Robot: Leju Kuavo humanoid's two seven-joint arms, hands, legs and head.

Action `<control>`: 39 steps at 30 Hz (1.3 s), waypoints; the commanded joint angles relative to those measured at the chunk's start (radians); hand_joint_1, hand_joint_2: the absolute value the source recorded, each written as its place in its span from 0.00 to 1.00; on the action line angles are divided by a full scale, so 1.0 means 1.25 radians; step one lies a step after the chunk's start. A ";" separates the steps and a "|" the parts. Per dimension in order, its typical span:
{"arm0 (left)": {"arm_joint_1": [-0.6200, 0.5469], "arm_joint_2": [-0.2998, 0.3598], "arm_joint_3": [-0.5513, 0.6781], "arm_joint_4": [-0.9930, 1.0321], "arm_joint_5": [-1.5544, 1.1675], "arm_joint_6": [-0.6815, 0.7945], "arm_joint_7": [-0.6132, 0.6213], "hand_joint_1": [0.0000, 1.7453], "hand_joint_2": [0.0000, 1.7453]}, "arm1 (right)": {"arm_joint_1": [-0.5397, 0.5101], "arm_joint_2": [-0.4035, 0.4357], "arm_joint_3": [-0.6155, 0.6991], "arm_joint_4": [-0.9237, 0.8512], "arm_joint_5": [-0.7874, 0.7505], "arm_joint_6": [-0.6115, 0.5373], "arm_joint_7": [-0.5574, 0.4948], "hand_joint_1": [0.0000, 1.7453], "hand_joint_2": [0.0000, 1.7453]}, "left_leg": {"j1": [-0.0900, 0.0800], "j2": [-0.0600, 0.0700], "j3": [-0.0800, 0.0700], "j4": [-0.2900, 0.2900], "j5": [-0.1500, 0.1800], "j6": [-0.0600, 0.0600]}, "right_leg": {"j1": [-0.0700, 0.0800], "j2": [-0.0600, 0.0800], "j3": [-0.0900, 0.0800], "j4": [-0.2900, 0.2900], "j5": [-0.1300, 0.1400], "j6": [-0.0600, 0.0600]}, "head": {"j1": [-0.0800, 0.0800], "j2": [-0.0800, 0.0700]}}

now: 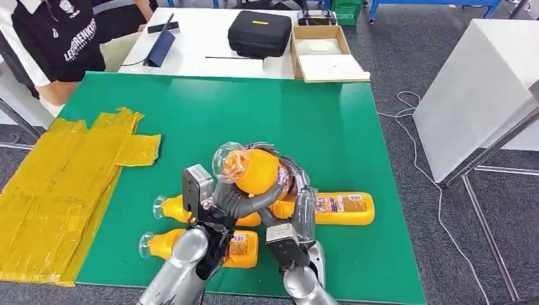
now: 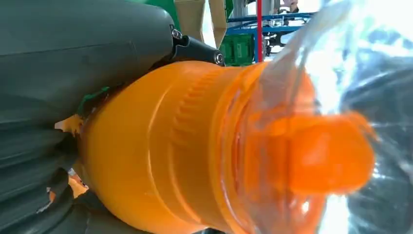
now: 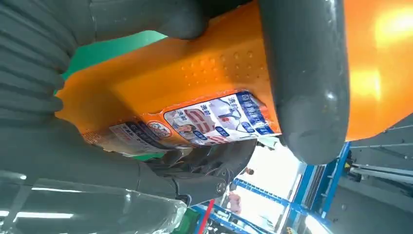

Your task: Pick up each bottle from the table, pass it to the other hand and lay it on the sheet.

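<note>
An orange bottle [image 1: 257, 170] with a clear cap [image 1: 227, 160] hangs above the middle of the green table [image 1: 305, 121], held by both hands. My left hand [image 1: 240, 200] wraps it from below near the neck; in the left wrist view the hand [image 2: 58, 58] clasps the bottle [image 2: 185, 146]. My right hand [image 1: 297, 184] grips the labelled body, its thumb [image 3: 307, 78] lying across the bottle [image 3: 185, 83]. Three more orange bottles lie on the table under my arms: one to the right [image 1: 343, 208], two to the left [image 1: 170, 208] [image 1: 162, 243]. The yellow sheet [image 1: 63, 184] covers the table's left side.
A person in a black and white shirt [image 1: 57, 38] sits at the far left corner. Behind the green table a white table [image 1: 197, 38] carries a black case [image 1: 259, 32], a cardboard box [image 1: 321, 51] and a tablet [image 1: 162, 41]. Another white table [image 1: 477, 89] stands to the right.
</note>
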 commanded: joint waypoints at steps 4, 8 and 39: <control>-0.017 0.002 -0.017 0.008 0.007 0.000 -0.009 1.00 1.00 | -0.005 -0.018 0.036 0.018 -0.011 0.034 0.002 1.00 1.00 | 0.001 -0.001 0.001 0.000 -0.001 -0.003 | 0.001 -0.001 0.002 -0.001 0.000 -0.001 | 0.000 0.000; -0.017 0.002 -0.017 0.008 0.007 0.000 -0.009 1.00 1.00 | -0.005 -0.018 0.036 0.018 -0.011 0.034 0.002 1.00 1.00 | 0.001 -0.001 0.001 0.000 -0.001 -0.003 | 0.001 -0.001 0.002 -0.001 0.000 -0.001 | 0.000 0.000; 0.083 0.071 0.331 -0.300 -0.264 0.261 -0.055 1.00 1.00 | 0.262 -0.177 0.051 -0.634 0.250 -0.084 0.080 0.00 1.00 | 0.001 0.001 0.000 0.000 -0.001 -0.002 | 0.001 0.001 0.000 0.000 0.000 -0.001 | 0.000 0.000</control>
